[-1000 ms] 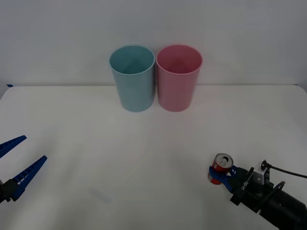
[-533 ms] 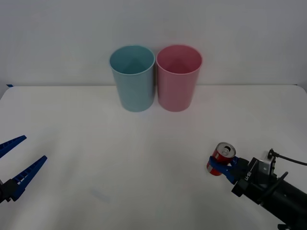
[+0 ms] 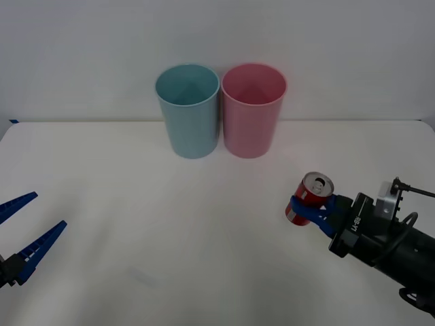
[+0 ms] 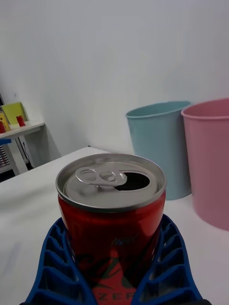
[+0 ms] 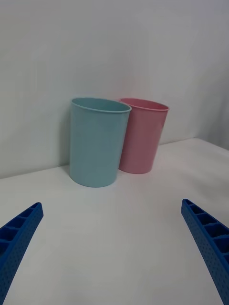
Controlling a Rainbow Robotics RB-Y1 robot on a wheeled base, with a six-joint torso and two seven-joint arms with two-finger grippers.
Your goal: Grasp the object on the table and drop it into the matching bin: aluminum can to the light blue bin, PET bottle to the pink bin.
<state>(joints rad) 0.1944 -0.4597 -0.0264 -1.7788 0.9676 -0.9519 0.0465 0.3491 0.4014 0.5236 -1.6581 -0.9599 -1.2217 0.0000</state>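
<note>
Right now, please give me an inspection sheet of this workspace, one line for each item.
Surface: white table, plain.
Job's things: red can with silver top, tab opened, lifted above the table at the robot's right; light blue bin and pink bin upright, side by side at the far edge, blue one on the left.
Clutter: nothing seen.
Grippers: right pincer shut on the can; left pincer open, idle low at the left.
Cables: black cable by the right wrist.
Surroundings: white wall; a small table with items far off.
</note>
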